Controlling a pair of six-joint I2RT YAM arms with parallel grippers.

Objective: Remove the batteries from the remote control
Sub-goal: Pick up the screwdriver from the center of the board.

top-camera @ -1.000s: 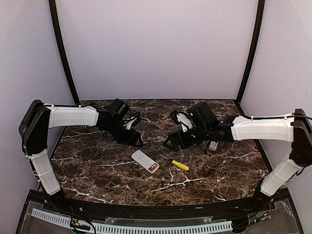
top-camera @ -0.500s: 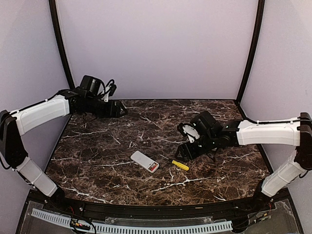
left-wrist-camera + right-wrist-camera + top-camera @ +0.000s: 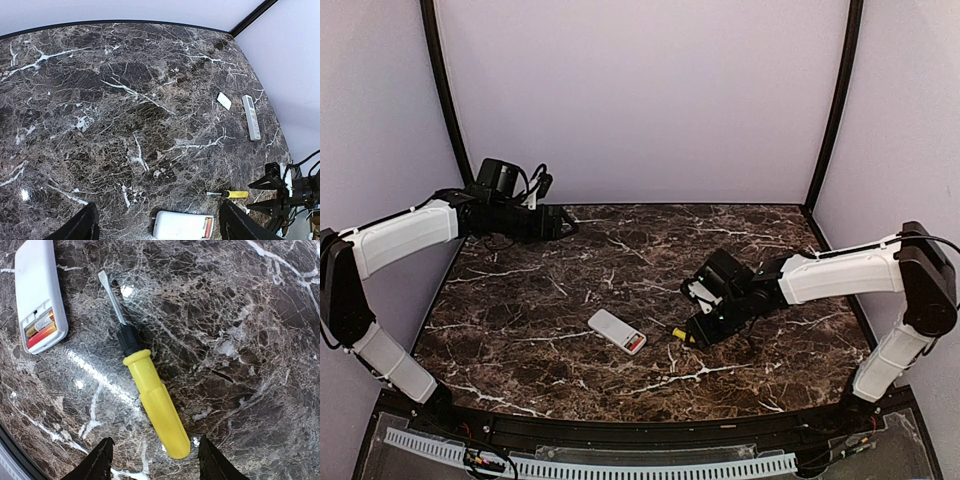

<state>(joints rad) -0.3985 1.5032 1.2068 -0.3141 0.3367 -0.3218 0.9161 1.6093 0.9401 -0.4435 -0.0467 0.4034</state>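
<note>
Over the table's (image 3: 620,250) 10 o'clock corner the left gripper (image 3: 563,224) hangs spread and empty. The remote (image 3: 617,331) lies near centre. At its 3 o'clock the right gripper (image 3: 155,462), fingers apart, straddles the screwdriver (image 3: 150,395) handle, seemingly without contact; it should centre before closing. The batteries (image 3: 41,329) sit bared at the remote's 4 o'clock end.

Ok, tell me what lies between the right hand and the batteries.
Between the right hand and the batteries lies the yellow screwdriver, handle nearest the hand; the right wrist view shows it.
</note>
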